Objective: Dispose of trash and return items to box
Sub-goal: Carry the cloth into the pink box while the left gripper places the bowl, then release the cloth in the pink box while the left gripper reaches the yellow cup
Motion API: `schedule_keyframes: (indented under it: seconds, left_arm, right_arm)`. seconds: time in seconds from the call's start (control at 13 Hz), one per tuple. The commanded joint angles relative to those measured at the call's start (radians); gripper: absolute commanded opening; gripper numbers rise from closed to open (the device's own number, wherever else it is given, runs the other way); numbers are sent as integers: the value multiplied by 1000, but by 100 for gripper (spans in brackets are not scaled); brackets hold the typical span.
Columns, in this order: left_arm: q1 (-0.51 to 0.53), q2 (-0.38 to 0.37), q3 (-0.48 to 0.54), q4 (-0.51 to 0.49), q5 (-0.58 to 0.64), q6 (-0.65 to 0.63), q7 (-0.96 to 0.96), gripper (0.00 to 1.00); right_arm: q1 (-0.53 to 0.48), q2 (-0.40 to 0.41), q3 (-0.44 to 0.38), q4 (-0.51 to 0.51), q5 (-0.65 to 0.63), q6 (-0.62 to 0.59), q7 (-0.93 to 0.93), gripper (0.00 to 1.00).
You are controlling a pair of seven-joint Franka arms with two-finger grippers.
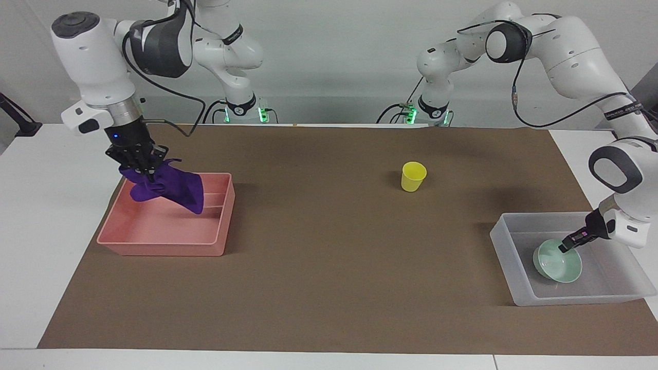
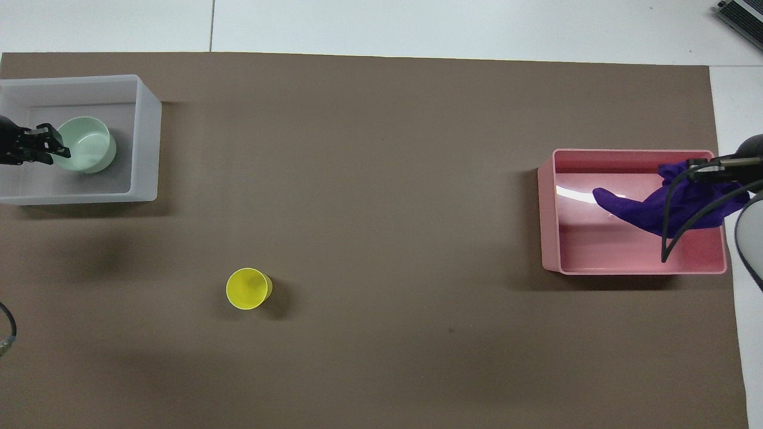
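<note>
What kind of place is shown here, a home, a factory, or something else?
Most likely a robotics lab, not a home. Two white arms stand at a plain white table covered with a brown mat. Only test props are laid out: a pink bin, a clear box and a yellow cup.

Bowl [image 1: 558,261] in box [image 1: 519,285], rag [image 1: 169,186] over bin [image 1: 162,245], cup [image 1: 413,176] between them, nearer the robots.

Deep-purple fuzzy cloth rag [image 1: 169,186]; pink opaque plastic bin [image 1: 115,223]; small yellow plastic cup [image 1: 413,176]; pale mint-green round bowl [image 1: 556,262]; translucent whitish plastic box [image 1: 505,241]; plain brown table mat [image 1: 329,267].
</note>
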Motion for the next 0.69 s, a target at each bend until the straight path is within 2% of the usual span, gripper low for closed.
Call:
schedule_keyframes:
  seconds: [0.0, 0.08, 0.23, 0.38, 0.46, 0.54, 0.62]
  left_arm:
    - [-34, -66, 4, 2, -8, -10, -9, 100]
    - [-66, -106, 7, 0, -8, -22, -12, 100]
    - [-126, -191, 8, -4, -5, -172, -50, 100]
    - [-204, -294, 7, -39, -6, -318, -81, 100]
    - [-243, -360, 7, -102, -6, -399, -108, 100]
    - [-273, -426, 2, -187, -8, -438, -121, 100]
    - [-297, -492, -1, -282, -9, -441, -132, 100]
  right_arm:
    - [-42, -18, 15, -149, -4, 119, -56, 0]
    - [-46, -8, 15, -204, -4, 167, -57, 0]
    - [-49, 26, 14, -290, -2, 311, -47, 0]
    - [-49, 72, 15, -311, 3, 373, -21, 0]
    - [-49, 92, 15, -314, 3, 409, -15, 0]
    - [-43, 95, 15, -317, 7, 419, 1, 35]
    - [-38, 95, 15, -317, 9, 419, 42, 88]
